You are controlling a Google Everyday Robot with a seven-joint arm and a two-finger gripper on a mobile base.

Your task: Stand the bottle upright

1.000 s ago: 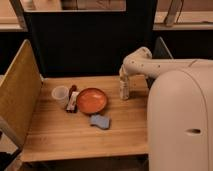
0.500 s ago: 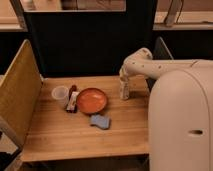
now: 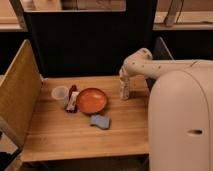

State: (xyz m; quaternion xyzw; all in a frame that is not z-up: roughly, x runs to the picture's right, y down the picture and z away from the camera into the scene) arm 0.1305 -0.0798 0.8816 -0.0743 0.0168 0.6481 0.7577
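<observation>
My gripper [image 3: 124,86] hangs from the white arm and points down at a slant over the right part of the wooden table [image 3: 65,135], to the right of the orange dish [image 3: 92,101]. A slim cream-white bottle [image 3: 125,94] stands upright on the table right at the gripper's tip. It merges with the gripper, so I cannot tell whether it is held or free.
A clear plastic cup [image 3: 60,94] and a dark red and white packet [image 3: 73,100] sit left of the dish. A blue sponge [image 3: 100,121] lies in front of it. A woven side panel [image 3: 17,95] walls the left edge, a dark panel the back. My white body [image 3: 182,120] fills the right.
</observation>
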